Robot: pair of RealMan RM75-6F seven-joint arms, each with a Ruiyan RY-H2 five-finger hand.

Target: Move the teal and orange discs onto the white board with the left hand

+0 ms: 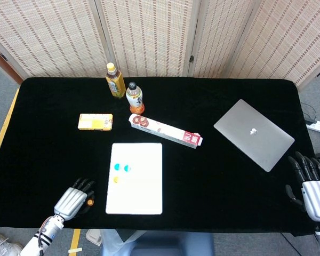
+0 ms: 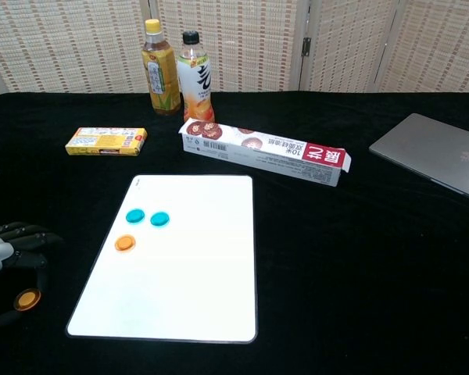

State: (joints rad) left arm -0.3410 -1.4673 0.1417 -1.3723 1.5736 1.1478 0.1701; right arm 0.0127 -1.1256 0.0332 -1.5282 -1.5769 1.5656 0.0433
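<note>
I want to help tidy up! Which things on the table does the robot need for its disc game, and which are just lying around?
For the job:
white board
two teal discs
orange disc on the board
orange disc off the board
left hand

Just lying about:
two bottles
yellow box
long red-and-white box
laptop
</note>
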